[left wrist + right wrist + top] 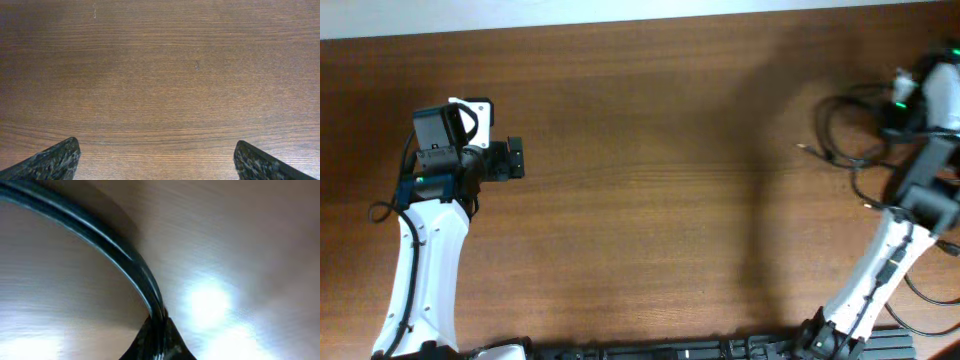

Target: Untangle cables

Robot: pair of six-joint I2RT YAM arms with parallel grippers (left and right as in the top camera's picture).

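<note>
The cables [845, 125] are thin black cords in loose loops at the far right of the table, with small plug ends toward the middle. My right gripper [905, 105] is over the bunch, its jaws hidden under the arm in the overhead view. In the right wrist view the fingers [159, 335] are closed together on a black cable [107, 245] that arcs up and to the left, close to the lens. My left gripper [515, 160] is at the far left, open and empty. Its two fingertips [157, 162] stand wide apart over bare wood.
The wooden table [650, 150] spans the view, with its light far edge along the top. A black rail with the arm bases [720, 350] runs along the near edge. Black arm wires [930, 290] hang by the right arm's base.
</note>
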